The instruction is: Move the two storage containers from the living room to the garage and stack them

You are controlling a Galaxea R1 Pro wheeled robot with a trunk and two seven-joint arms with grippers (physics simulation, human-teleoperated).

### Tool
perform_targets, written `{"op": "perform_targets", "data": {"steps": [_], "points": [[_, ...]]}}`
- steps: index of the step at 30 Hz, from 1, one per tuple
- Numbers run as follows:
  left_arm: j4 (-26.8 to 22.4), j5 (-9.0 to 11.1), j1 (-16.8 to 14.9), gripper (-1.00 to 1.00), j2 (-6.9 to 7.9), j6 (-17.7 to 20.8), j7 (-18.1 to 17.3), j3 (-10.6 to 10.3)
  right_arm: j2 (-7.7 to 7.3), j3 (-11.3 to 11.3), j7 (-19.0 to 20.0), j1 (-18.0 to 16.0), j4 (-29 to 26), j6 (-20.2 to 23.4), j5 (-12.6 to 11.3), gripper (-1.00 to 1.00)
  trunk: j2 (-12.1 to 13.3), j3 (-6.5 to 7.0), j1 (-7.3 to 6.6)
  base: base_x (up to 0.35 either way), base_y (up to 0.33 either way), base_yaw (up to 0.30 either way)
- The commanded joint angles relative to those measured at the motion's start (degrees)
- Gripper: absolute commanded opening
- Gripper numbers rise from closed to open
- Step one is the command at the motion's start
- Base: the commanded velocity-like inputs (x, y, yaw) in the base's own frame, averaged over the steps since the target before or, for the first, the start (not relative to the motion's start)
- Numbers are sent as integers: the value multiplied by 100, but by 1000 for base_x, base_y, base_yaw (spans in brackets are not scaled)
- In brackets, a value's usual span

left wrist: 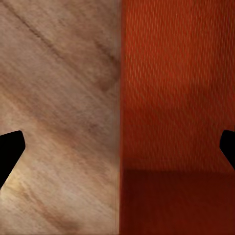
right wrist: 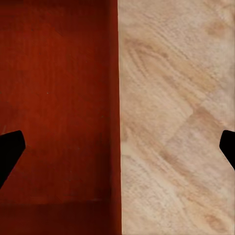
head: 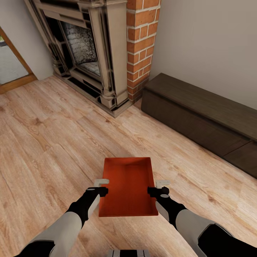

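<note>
left claw (head: 102, 186): fingers spread, one each side of the box's left wall | right claw (head: 158, 188): fingers spread across its right wall | orange-red storage box (head: 127, 187): between both claws, on the light wood floor (head: 46, 142) | farther: long dark low cabinet (head: 200, 114) at right, brick fireplace (head: 103, 50) behind

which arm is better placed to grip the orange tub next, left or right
Neither clearly: the left gripper and right gripper each straddle a side wall of the storage container, open, at matching height. It looks set for a two-handed lift.
</note>
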Motion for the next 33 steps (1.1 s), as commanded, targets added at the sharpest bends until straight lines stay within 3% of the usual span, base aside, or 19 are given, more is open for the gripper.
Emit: {"op": "perform_targets", "data": {"steps": [1,19,24,33], "points": [[-11,-15,0,100,1,33,11,11,-1,47,-21,-3,3,-24,-61,100,-43,-22,22,0,0,0],[-25,-17,0,100,7,34,31,19,-3,49,-21,-3,3,-24,-61,100,-765,-345,417,0,0,0],[-68,-24,0,100,0,34,37,13,-5,50,-21,-3,3,-24,-61,100,-765,-345,417,0,0,0],[-36,-26,0,100,1,34,33,19,-5,50,-21,-5,3,-24,-61,100,-1126,-506,615,0,0,0]]}}
